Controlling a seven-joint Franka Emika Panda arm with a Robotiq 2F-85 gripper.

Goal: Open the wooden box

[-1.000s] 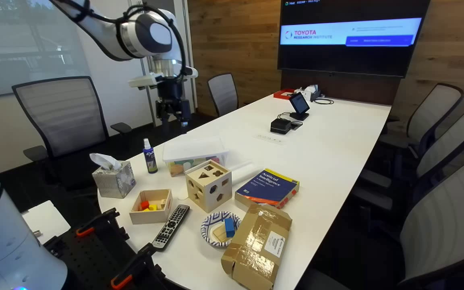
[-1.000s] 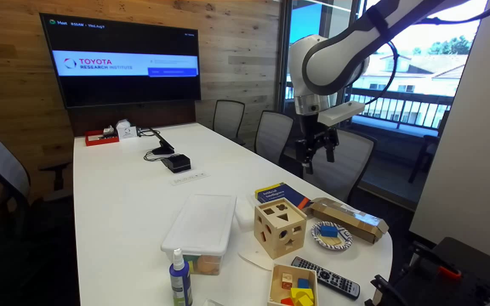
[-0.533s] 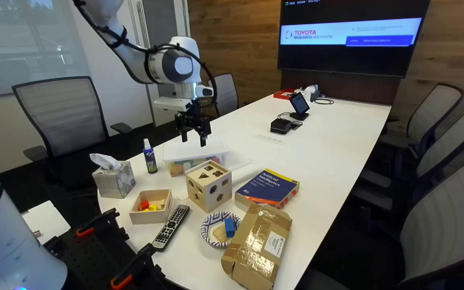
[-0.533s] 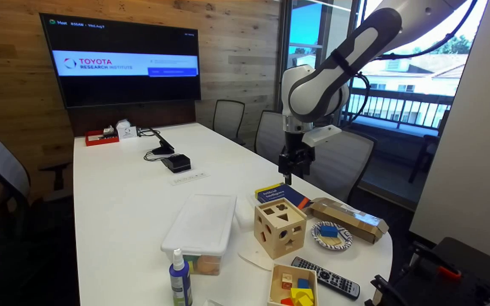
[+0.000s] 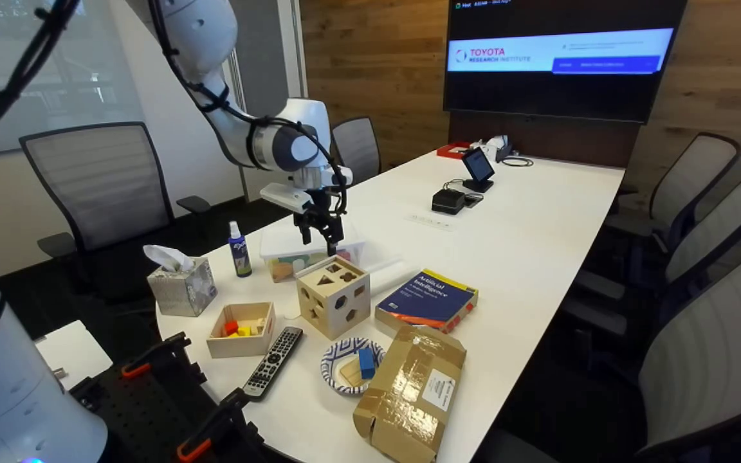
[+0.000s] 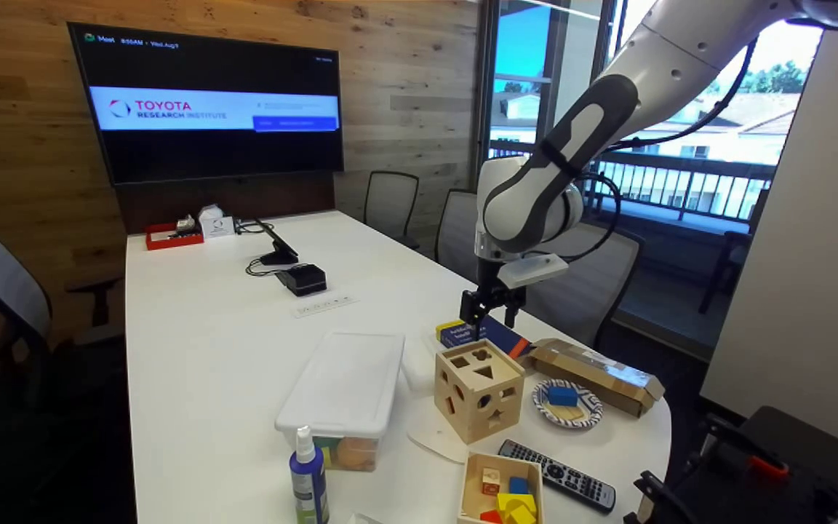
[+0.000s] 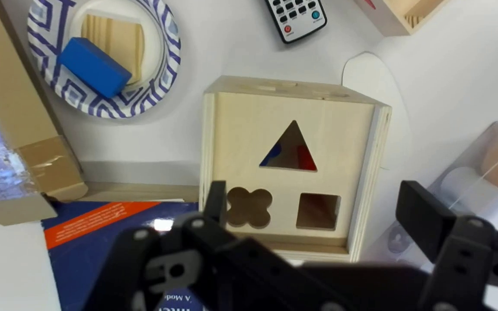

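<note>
The wooden box (image 5: 333, 302) is a pale cube with shaped cut-outs, upright on the table in both exterior views (image 6: 471, 389). In the wrist view its top panel (image 7: 290, 185) is in place between raised side edges. Red and blue show through the triangle hole. My gripper (image 5: 319, 243) is open and empty, pointing down, above and behind the box; it also shows in an exterior view (image 6: 493, 327). In the wrist view the fingers (image 7: 317, 198) are wide apart, one over the box's left edge, one beyond its right side. I see no contact.
Around the box are a blue book (image 5: 431, 299), a lidded plastic bin (image 6: 346, 378), a cardboard packet (image 5: 412, 392), a patterned bowl (image 5: 329, 373), a remote (image 5: 274, 363), a shallow wooden tray (image 5: 235, 347), a spray bottle (image 5: 240, 251) and a tissue box (image 5: 184, 289).
The arm has swung across and come down, bringing my gripper from high and away to close above the box. The gripper stays open. The box and other objects have not moved.
</note>
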